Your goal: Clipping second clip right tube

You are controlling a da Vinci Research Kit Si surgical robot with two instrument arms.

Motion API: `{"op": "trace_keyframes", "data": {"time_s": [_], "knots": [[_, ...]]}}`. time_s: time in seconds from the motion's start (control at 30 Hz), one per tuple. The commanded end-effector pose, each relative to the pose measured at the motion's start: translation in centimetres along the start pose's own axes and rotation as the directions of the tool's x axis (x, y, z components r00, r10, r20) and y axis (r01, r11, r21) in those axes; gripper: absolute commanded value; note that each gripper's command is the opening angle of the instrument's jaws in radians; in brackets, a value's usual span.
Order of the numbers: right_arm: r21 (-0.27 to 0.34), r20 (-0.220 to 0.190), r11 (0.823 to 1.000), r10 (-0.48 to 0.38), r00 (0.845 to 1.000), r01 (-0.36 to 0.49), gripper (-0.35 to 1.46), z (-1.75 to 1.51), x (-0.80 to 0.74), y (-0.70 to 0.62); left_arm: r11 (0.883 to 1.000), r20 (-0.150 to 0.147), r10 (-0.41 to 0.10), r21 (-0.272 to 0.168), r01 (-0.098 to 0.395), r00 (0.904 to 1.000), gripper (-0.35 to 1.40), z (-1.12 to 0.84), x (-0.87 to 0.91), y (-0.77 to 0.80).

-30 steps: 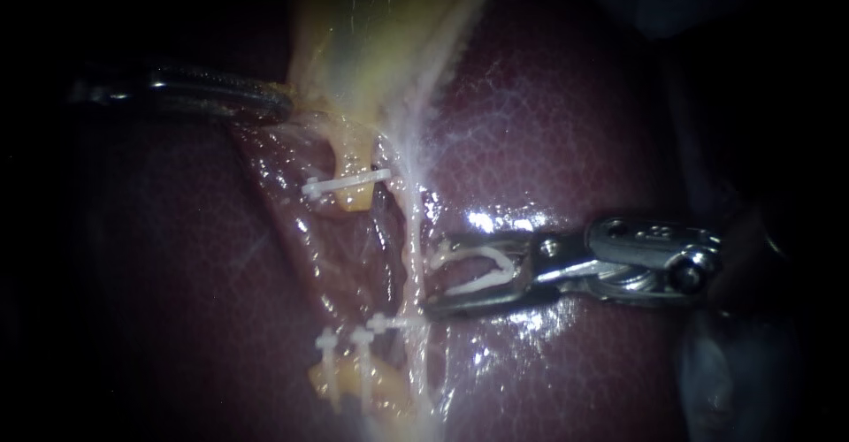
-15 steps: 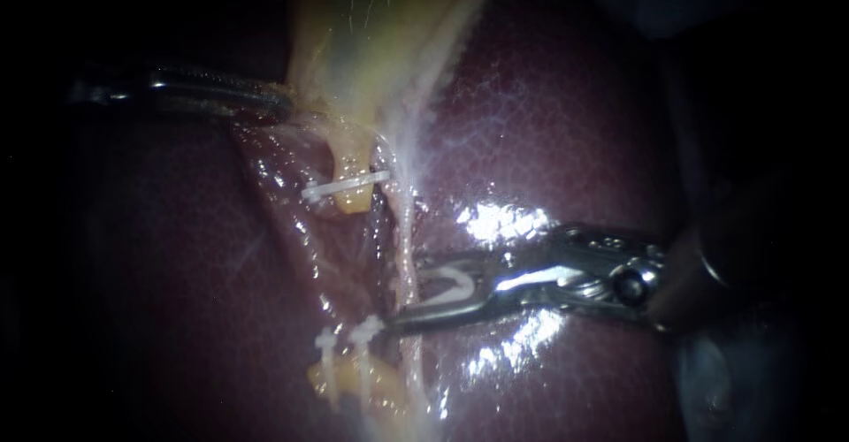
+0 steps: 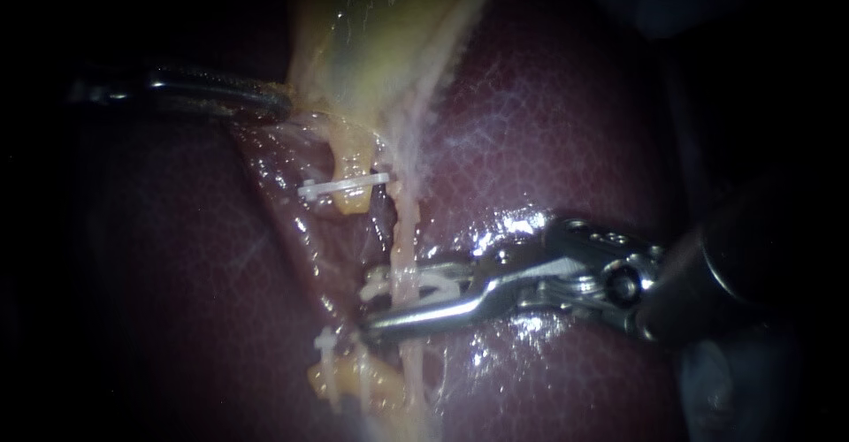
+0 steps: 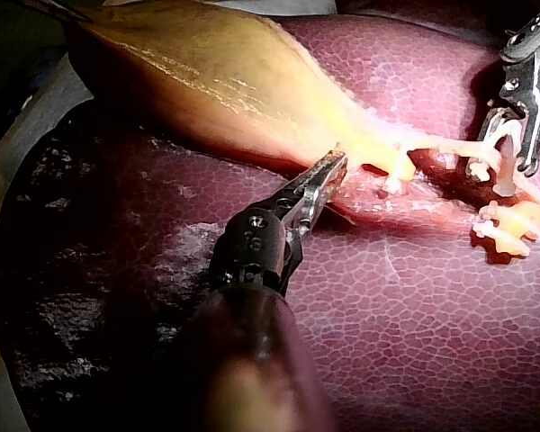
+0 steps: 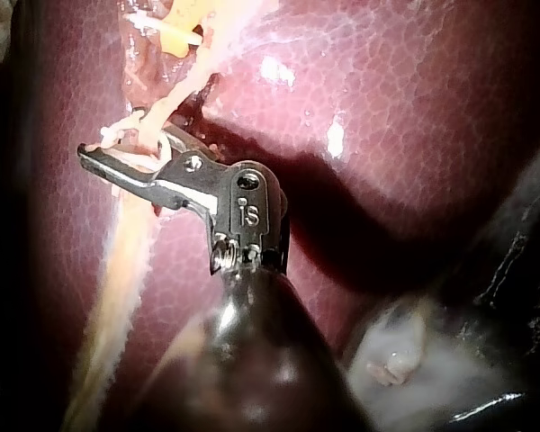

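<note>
The pale right tube (image 3: pixel 405 246) runs down from the yellowish gallbladder (image 3: pixel 380 35) over the liver (image 3: pixel 548 124). My right instrument (image 3: pixel 378 301) reaches across this tube, one jaw on each side. A white clip (image 3: pixel 376 283) sits between its jaws, which are still open. The right wrist view shows the same jaws (image 5: pixel 108 155) astride the pale strand. My left instrument (image 3: pixel 283 102) is shut on tissue at the gallbladder's neck, as the left wrist view (image 4: pixel 328 173) also shows.
One white clip (image 3: pixel 343 184) crosses a yellow stump above the jaws. More clips (image 3: pixel 325 343) sit on a yellow stump (image 3: pixel 358 380) below them, partly hidden by the lower jaw. Wet liver glistens around the right instrument's shaft.
My right instrument has pushed leftward across the right tube, and its jaws have narrowed around it with the clip. The left instrument has stayed put.
</note>
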Motion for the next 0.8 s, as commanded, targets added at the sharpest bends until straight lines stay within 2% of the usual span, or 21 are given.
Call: {"op": "trace_keyframes", "data": {"time_s": [0.03,0.2,0.43,0.63,0.8], "knots": [[0.0,0.001,1.0,0.005,1.0,-0.005,0.44,0.0,0.0,-0.01,1.0,0.0,0.001,-0.002,-0.001,1.0,-0.35,0.0,0.0,0.0],[0.003,-0.001,1.0,0.017,1.0,-0.017,0.39,-0.03,0.01,0.0,1.0,0.0,0.001,-0.002,-0.001,1.0,-0.35,0.0,0.0,0.0],[0.003,-0.002,0.999,0.046,0.999,-0.046,0.14,-0.08,0.01,0.05,1.0,0.0,0.001,-0.002,-0.001,1.0,-0.35,0.0,0.0,0.0],[0.027,0.003,0.998,0.063,0.998,-0.063,-0.35,-0.08,0.02,0.05,1.0,0.0,0.001,-0.002,-0.001,1.0,-0.35,0.0,0.0,0.0],[0.031,0.006,0.998,0.062,0.998,-0.062,-0.35,-0.06,0.07,0.04,1.0,0.0,0.001,-0.002,-0.001,1.0,-0.35,0.0,0.0,0.0]]}}
